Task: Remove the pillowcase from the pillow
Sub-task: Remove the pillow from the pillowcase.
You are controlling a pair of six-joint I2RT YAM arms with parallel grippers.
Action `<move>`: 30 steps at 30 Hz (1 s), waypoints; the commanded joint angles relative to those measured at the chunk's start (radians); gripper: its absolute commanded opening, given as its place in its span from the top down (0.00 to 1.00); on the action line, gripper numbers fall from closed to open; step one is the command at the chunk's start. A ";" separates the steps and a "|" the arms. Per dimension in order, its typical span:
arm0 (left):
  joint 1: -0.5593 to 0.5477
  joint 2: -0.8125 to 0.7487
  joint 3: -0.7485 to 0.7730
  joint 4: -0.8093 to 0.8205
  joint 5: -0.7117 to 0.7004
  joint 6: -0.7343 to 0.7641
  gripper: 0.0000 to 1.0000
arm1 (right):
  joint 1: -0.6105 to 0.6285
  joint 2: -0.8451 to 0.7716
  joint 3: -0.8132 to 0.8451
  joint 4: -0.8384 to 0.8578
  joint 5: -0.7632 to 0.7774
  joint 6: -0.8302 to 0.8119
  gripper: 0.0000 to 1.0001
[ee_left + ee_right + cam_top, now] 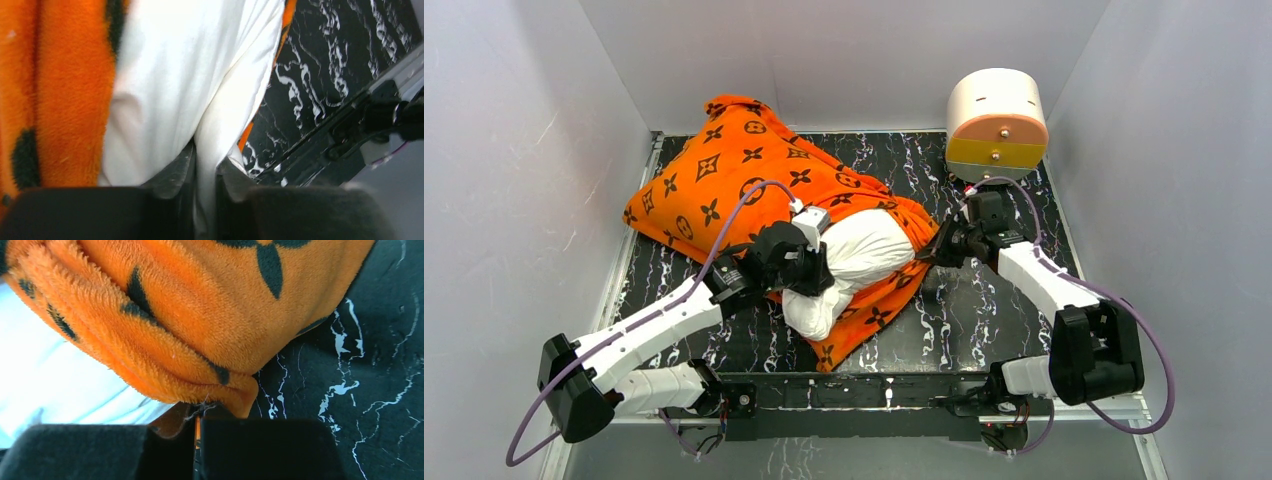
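My left pincer [205,167] grips the bared end of the pillow [864,250], my right pincer [197,420] pinches the pillowcase [724,170] hem, and beyond them most is covered.

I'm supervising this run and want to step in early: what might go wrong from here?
The right end effector pinches only the thin edge of the pillowcase, so the plush may slip out. The left end effector holds just a fold of the pillow; it might pull free. The round box stands just beyond the right arm and may get bumped.
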 commanded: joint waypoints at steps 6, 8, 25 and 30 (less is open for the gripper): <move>0.026 0.032 0.157 -0.084 0.168 0.219 0.36 | -0.010 -0.059 -0.096 0.114 0.070 -0.038 1.00; 0.026 0.080 0.227 -0.087 0.216 0.279 0.35 | -0.010 -0.084 -0.107 0.110 0.068 -0.034 1.00; -0.161 0.615 0.590 -0.257 0.063 0.634 0.17 | -0.011 -0.154 -0.181 0.151 -0.038 0.017 1.00; -0.196 0.717 0.575 -0.254 -0.160 0.642 0.19 | -0.011 -0.175 -0.177 0.134 -0.022 0.009 1.00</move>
